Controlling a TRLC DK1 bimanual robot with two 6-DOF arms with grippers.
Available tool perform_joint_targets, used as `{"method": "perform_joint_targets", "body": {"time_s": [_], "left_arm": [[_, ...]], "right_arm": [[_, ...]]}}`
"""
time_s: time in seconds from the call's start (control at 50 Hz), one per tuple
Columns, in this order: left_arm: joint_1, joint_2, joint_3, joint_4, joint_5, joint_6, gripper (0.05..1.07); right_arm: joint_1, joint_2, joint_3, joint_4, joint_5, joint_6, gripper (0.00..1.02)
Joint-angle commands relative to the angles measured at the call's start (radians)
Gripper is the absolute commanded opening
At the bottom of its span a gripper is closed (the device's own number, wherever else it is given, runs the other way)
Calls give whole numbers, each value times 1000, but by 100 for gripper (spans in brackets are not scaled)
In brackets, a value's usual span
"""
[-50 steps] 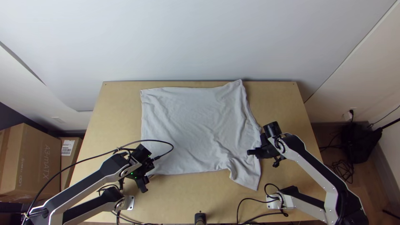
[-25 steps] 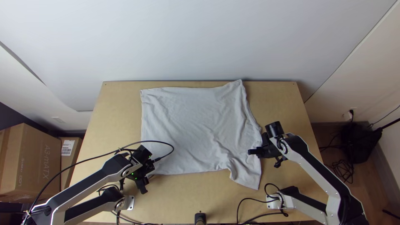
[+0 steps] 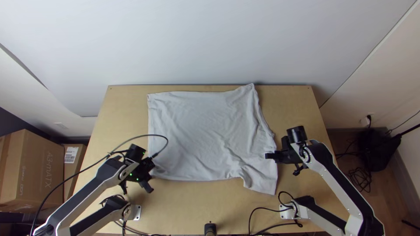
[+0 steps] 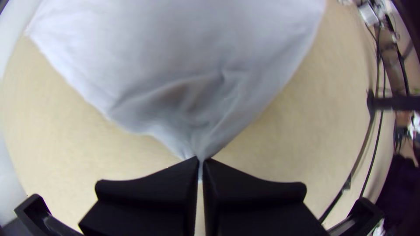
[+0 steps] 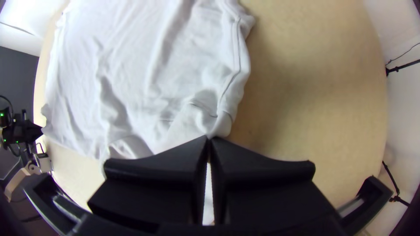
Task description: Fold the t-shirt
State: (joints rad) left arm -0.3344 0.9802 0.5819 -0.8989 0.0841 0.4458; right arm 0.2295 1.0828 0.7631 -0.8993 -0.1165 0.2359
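Note:
The light grey t-shirt (image 3: pixel 201 126) lies spread on the table with wrinkles toward its lower right, where a flap sticks out toward the near edge. In the top view my left gripper (image 3: pixel 145 181) is at the shirt's lower left corner, and my right gripper (image 3: pixel 273 156) is at its right edge. Seen from the left wrist, the shirt (image 4: pixel 175 48) narrows to a pinched corner between the fingers of my left gripper (image 4: pixel 201 161). From the right wrist, my right gripper (image 5: pixel 209 140) is shut on the bunched side edge of the shirt (image 5: pixel 144 65).
Bare wood of the table (image 3: pixel 306 105) lies to the right of the shirt, with more along the left and near sides. Black cables (image 3: pixel 262 229) run by the right arm's base. A small black device (image 3: pixel 210 228) stands at the near edge. Cardboard boxes (image 3: pixel 39 170) are left of the table.
My left gripper has moved slightly up the picture. My right gripper has moved a little to the right, and the shirt's lower right part has shifted right and up with it.

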Motion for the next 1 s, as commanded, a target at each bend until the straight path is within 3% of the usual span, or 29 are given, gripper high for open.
{"method": "perform_joint_targets", "body": {"time_s": [0.0, 0.16, 0.28, 0.36, 0.5, 0.74, 0.98], "left_arm": [[123, -23, 44, 87, 13, 10, 8], [302, -18, 73, 172, 88, -41, 8], [357, 8, 124, 198, 86, -139, 8], [364, -2, 184, 198, 86, -242, 8], [362, -8, 289, 221, 85, -332, 8], [360, 68, 536, 265, 48, -461, 8], [362, 233, 756, 382, -69, -480, 8]], "right_arm": [[-33, -32, 35, -6, 6, 13, 3], [-98, -43, 54, 11, 6, -29, 3], [-102, -49, 102, 30, 6, -64, 3], [-108, -47, 163, 46, 6, -58, 3], [-116, -27, 260, 115, 6, -35, 2], [-99, 72, 472, 200, 25, -89, 2], [-107, 279, 779, 270, 49, -141, 3]]}}
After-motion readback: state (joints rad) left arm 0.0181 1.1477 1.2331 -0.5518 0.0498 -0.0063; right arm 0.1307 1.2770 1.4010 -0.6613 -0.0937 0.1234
